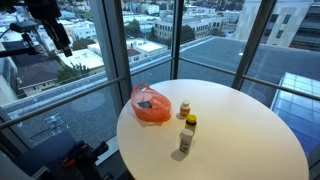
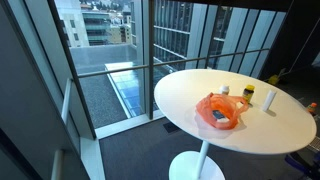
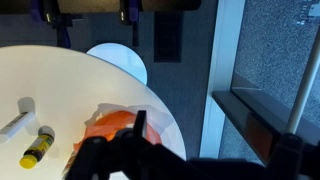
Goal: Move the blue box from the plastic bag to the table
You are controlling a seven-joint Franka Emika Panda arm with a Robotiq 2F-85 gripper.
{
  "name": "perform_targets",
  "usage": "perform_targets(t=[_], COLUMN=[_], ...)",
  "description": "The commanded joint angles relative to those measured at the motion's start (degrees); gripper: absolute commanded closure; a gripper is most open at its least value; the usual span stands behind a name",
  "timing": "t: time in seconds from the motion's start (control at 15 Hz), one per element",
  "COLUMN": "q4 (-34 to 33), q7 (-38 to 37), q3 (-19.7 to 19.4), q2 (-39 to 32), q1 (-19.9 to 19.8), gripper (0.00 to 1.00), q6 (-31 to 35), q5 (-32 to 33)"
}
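An orange plastic bag (image 1: 152, 105) lies near the window-side edge of the round white table (image 1: 240, 120). A blue box (image 2: 218, 117) shows inside it; in an exterior view it is a dark patch (image 1: 147, 103). The bag also shows in the wrist view (image 3: 108, 127), where the box is hidden. My gripper (image 1: 60, 42) hangs high above the floor, off the table's edge and well away from the bag. In the wrist view its dark fingers (image 3: 115, 140) stand apart and empty, only the left one overlapping the bag.
Three small bottles stand beside the bag: a white one (image 1: 184, 108), a yellow-capped one (image 1: 191, 122) and a taller white one (image 1: 186, 140). The yellow-capped bottle shows in the wrist view (image 3: 35, 148). Glass walls and a railing (image 2: 110, 70) surround the table.
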State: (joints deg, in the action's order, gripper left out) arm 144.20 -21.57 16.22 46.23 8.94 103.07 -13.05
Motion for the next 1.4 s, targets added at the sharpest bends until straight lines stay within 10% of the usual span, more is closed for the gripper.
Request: perform_targets(t=[0.0, 1.33], q4=[-0.1, -16.1], q7=[0.2, -2.7], q3=[0.2, -1.7], q2=[0.0, -23.8], q1=[-0.3, -8.5], gripper=[0.00, 0.00], q6=[-0.2, 6.3], q5=[-0.1, 10.0])
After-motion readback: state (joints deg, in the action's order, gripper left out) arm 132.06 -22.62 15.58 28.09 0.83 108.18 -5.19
